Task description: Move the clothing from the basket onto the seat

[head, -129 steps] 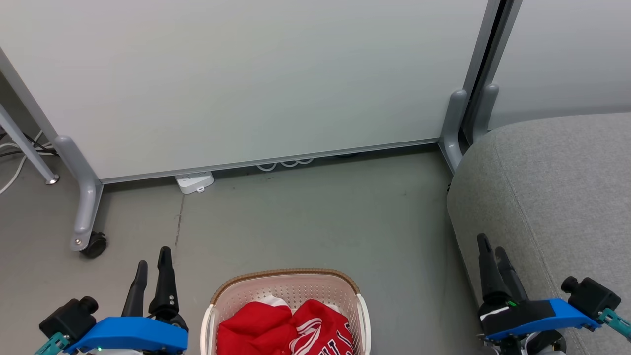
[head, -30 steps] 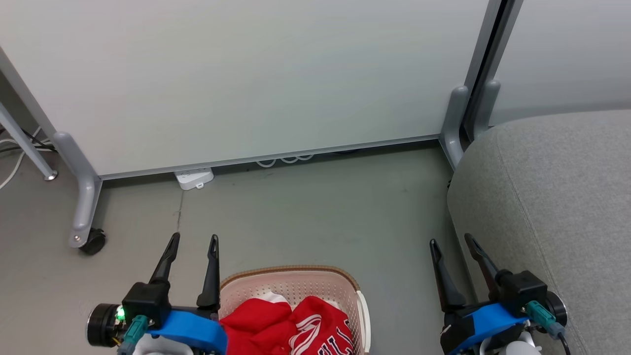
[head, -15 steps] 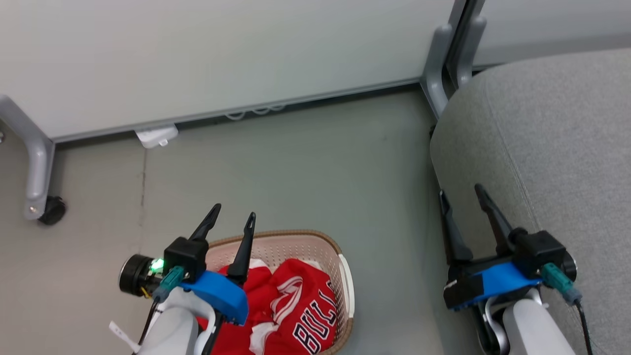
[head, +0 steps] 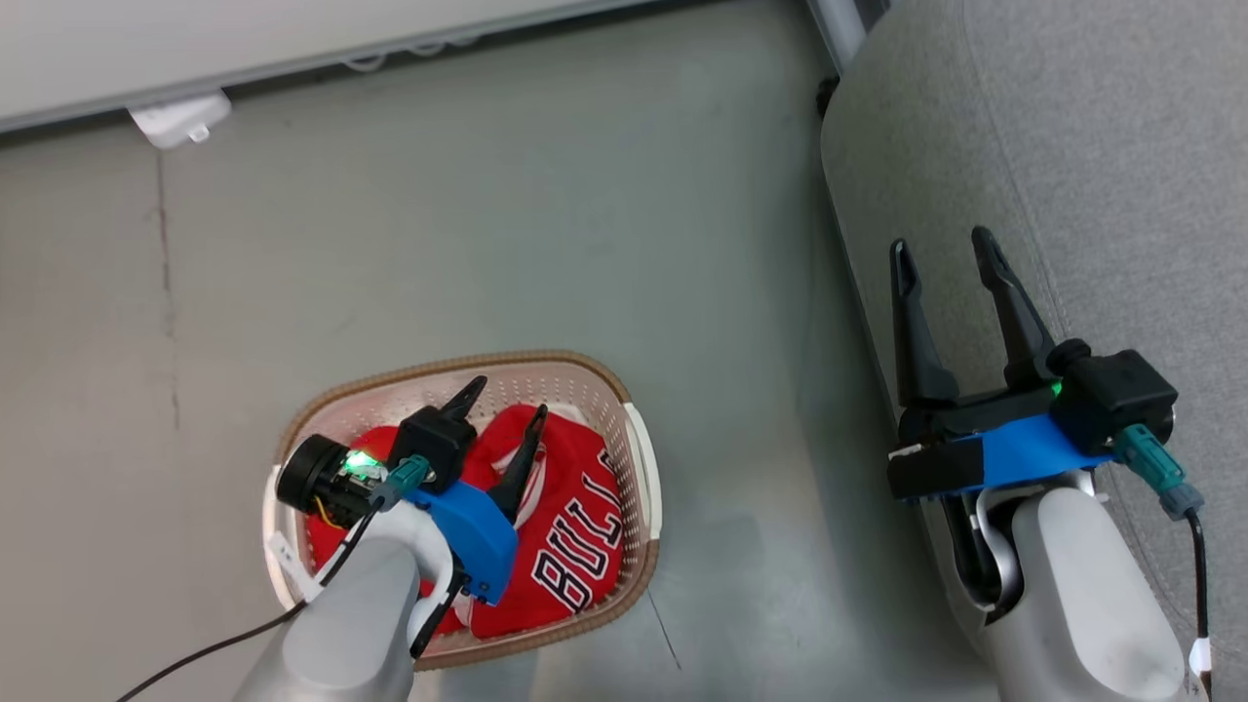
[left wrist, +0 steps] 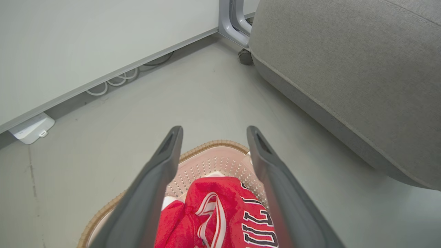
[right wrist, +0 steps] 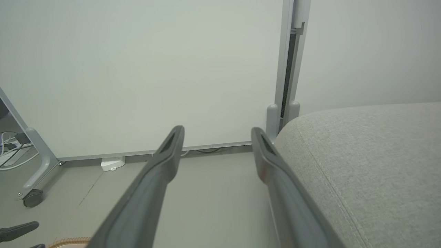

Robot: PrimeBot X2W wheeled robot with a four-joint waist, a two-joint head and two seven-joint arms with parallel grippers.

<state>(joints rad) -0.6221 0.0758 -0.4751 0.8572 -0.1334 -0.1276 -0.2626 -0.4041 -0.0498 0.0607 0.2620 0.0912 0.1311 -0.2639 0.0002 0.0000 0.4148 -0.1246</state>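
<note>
Now I am looking down at the basket [head: 639, 458], which is standing on the floor [head: 487, 195] just before the robot. The clothing [head: 585, 458] is all lying inside it: the jersey [head: 575, 546] with the lettering is filling the side nearer to the seat [head: 1072, 146], and a plain red piece [head: 327, 546] is showing on the other side, partly hidden under my left arm. The left gripper [head: 508, 397] is hovering right over the basket with its jaws spread wide and nothing between them. In the left wrist view the red fabric is lying directly below the jaws, whose tips are pointing toward the far rim. I cannot tell if they are touching the fabric, but I am judging that they are a little above it. The right gripper [head: 938, 241] is also standing wide open and empty, well apart from the basket, at the edge of the seat. So the left arm is clearly the nearer one for the pick. The jersey is lying diagonally, from the far rim toward the near right rim, roughly in line with my jaws. I am therefore thinking that a straight descent into the heap is needed, and then a carry to the robot's right, where the seat is standing.
</note>
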